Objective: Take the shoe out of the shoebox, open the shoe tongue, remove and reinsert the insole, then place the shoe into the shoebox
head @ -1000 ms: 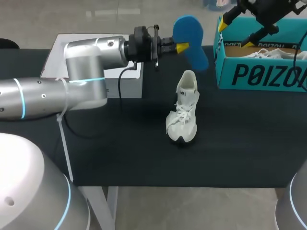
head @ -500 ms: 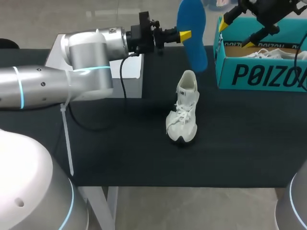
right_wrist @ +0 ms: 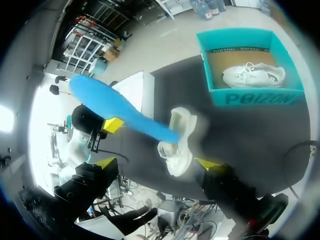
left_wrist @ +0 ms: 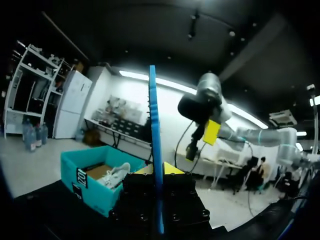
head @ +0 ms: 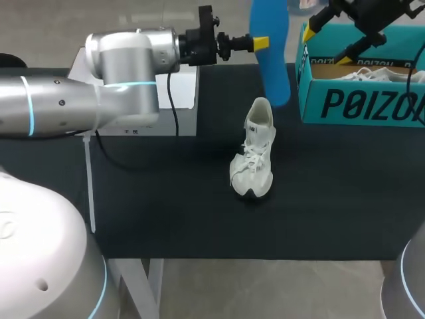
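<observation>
Insole above the shoe
Blue insole (head: 272, 66), long axis 12–6, clamped in left pincer (head: 260, 44); shoe (head: 254, 149) toe at 6; right pincer (head: 325, 46) gapes empty; shoebox (head: 312, 109) print dark.

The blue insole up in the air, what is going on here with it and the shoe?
The left end effector is shut on the blue insole, holding it in the air near the white shoe, which stands on the table outside the shoebox. The right end effector hangs open near the shoebox, where another shoe lies.
</observation>
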Action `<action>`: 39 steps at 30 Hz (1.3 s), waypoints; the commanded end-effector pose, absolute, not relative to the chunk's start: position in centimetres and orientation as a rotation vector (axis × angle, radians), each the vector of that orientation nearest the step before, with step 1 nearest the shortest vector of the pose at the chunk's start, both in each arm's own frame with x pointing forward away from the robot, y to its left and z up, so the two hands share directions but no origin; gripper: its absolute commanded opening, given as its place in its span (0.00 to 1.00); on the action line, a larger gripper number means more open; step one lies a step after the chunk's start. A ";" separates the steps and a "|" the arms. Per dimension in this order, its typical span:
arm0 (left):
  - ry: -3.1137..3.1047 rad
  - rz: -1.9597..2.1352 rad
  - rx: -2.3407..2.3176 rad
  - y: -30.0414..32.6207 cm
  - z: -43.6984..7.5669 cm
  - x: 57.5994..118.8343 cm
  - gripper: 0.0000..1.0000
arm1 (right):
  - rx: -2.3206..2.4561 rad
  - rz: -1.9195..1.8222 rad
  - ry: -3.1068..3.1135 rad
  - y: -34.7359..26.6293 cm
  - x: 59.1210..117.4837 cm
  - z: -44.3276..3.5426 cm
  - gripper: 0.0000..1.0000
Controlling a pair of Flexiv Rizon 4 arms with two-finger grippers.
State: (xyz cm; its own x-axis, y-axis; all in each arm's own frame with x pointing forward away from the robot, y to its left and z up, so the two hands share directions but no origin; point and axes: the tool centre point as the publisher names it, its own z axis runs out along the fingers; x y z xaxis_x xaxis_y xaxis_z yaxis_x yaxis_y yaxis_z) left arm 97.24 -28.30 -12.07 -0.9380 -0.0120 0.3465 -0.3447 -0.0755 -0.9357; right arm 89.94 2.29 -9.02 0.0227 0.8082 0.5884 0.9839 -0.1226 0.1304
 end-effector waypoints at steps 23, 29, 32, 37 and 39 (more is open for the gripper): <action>-1.642 1.435 0.596 -28.1 -11.4 98.7 0.00 | -1.987 -0.762 -1.828 2.6 90.9 -9.4 1.00; -1.642 1.435 0.596 -28.1 -11.4 98.7 0.00 | -1.980 -0.755 -1.846 2.9 91.0 -9.2 1.00; -1.607 1.416 0.699 -28.1 -11.5 98.6 0.00 | -2.037 -0.710 -1.875 2.9 90.8 -9.0 1.00; -1.493 1.372 0.768 -27.9 -11.7 98.1 0.00 | -2.142 -0.640 -1.918 3.1 90.4 -8.0 1.00; -1.456 1.387 0.785 -27.6 -11.8 97.6 0.00 | -2.164 -0.625 -1.930 3.2 90.4 -7.6 1.00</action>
State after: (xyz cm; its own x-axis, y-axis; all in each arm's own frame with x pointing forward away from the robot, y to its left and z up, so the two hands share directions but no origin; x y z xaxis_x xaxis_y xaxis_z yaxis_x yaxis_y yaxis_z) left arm 98.81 -28.05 -11.26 -0.3506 0.1511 0.9242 -0.9046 0.2006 -0.3760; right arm 90.51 2.59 -8.63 0.0570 0.8765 0.4781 0.9789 -0.1431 0.1458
